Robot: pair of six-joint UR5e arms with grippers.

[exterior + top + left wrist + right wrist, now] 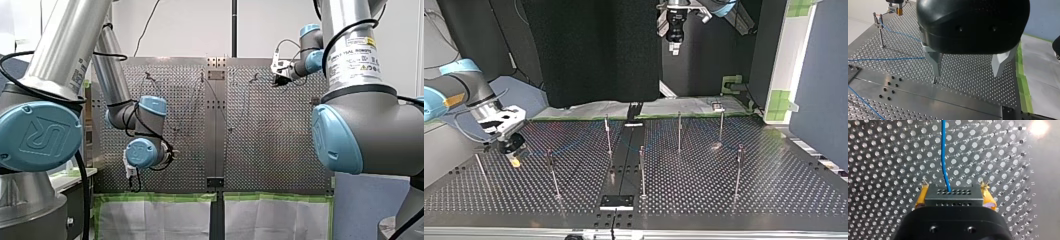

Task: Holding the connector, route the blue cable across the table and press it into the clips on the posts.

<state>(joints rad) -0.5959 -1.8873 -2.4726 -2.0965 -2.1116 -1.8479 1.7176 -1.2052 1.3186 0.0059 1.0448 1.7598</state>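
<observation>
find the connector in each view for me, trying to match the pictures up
right wrist view: the connector is the dark block held in my right gripper, blue cable leaving it.
left wrist view: far ahead of my left gripper, at the right gripper's tip, too small to make out.
top view: at the left, in that gripper, not distinct.
front view: upper right, at that gripper, too small to tell.
shared landmark: my right gripper.

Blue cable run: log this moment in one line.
right end effector: shut on connector | blue cable: runs from connector | left end effector: open, empty, above table
</observation>
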